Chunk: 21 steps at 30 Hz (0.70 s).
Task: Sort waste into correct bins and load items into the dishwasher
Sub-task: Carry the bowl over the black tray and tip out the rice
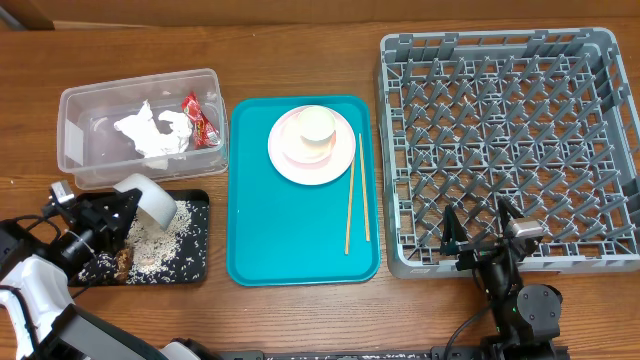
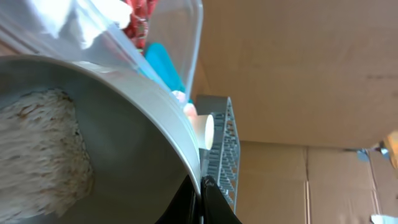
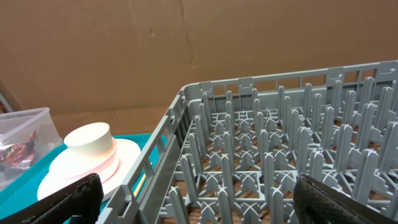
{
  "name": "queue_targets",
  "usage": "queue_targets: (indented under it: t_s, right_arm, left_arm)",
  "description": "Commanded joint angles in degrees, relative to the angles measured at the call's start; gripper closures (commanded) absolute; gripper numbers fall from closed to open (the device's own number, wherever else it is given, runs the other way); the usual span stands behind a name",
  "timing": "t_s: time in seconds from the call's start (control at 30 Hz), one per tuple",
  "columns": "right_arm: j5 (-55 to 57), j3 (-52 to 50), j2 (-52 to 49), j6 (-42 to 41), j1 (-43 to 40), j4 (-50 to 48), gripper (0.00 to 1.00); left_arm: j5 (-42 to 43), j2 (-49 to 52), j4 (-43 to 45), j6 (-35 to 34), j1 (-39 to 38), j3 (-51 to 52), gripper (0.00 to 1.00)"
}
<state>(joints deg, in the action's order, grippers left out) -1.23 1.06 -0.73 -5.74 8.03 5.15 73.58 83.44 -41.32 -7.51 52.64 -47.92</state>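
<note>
Grey-white bowl (image 1: 152,203), lower left of the overhead view, held tipped on its side by the left gripper (image 1: 122,208), which is clamped on the rim (the wrist view shows two dark fingers at the bottom of the frame, pinching the bowl's edge). The mouth faces the black tray (image 1: 196,266), on which rice scraps (image 1: 160,242) lie scattered. A pale clump of rice (image 2: 37,149) clings to the bowl's inner wall.

Step in hand, as judged: emptying food waste into the tray before the bowl goes to the dish rack (image 1: 500,130) at right. To do it well, the mouth should be held inside the tray's rim and tilted further, perhaps with a gentle shake, so that the stuck clump falls on the tray and not on the desk (image 1: 250,60). The grip should be firm, since a bowl pinched at one edge can swing.

Clear tub (image 1: 80,112), upper left, holds crumpled napkins (image 1: 150,130) and a red wrapper (image 1: 197,117). Teal tray (image 1: 290,235), centre, carries the pink plate (image 1: 290,162) with a white cup (image 1: 317,124) on top of it, and two chopsticks (image 1: 350,210) along its right side. Right gripper (image 1: 480,224), lower right, spread wide and holding nothing, above the near edge of the rack.
</note>
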Motion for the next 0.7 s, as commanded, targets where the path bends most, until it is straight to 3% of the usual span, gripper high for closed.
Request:
queue_targets:
  t_s: [0.0,0.67]
  right_arm:
    - [0.33,-0.59,0.35,0.37,0.37,-0.33,0.0]
    - [0.33,-0.59,0.35,0.37,0.37,-0.33,0.0]
  left_arm:
    - [4.09,0.15,-0.24,2.4,0.31,0.2,0.96]
    - [10.49,0.15,-5.18,6.95,0.33,0.2,0.96]
